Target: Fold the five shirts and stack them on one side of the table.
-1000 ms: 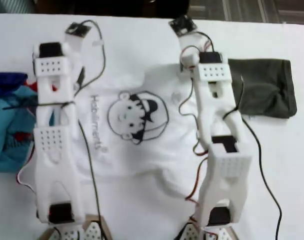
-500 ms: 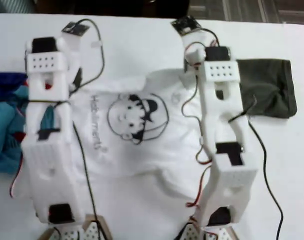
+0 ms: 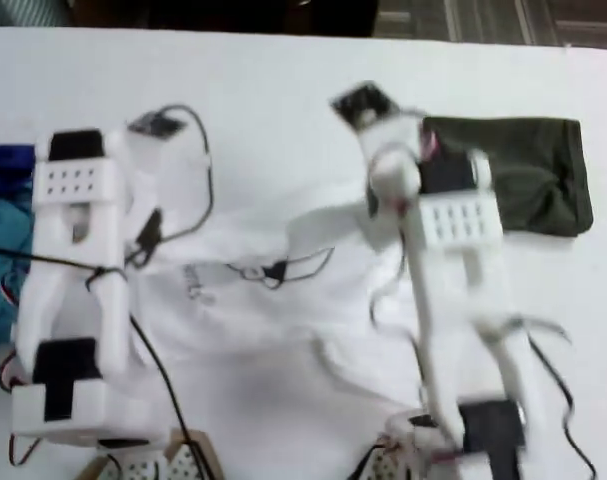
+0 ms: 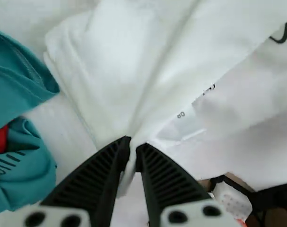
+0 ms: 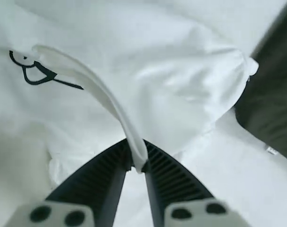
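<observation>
A white shirt (image 3: 273, 300) with a black cartoon print lies in the middle of the table, its top part lifted and folded toward the near edge. My left gripper (image 4: 132, 147) is shut on the white shirt (image 4: 134, 71) at one upper corner. My right gripper (image 5: 137, 163) is shut on the white shirt (image 5: 134, 61) at the other corner, a strip of cloth rising from its jaws. A folded dark green shirt (image 3: 513, 175) lies at the right. Teal and blue shirts (image 3: 3, 250) lie bunched at the left edge.
The teal shirt (image 4: 15, 123) with a red patch lies close beside my left gripper. The dark green shirt (image 5: 275, 94) lies just beyond my right gripper. Arm cables (image 3: 163, 370) trail over the white shirt. Bare white table (image 3: 263, 90) spans the far side.
Both arms pulled back toward the near edge, dragging the shirt's top edge with them. The cartoon print is now mostly covered by the fold.
</observation>
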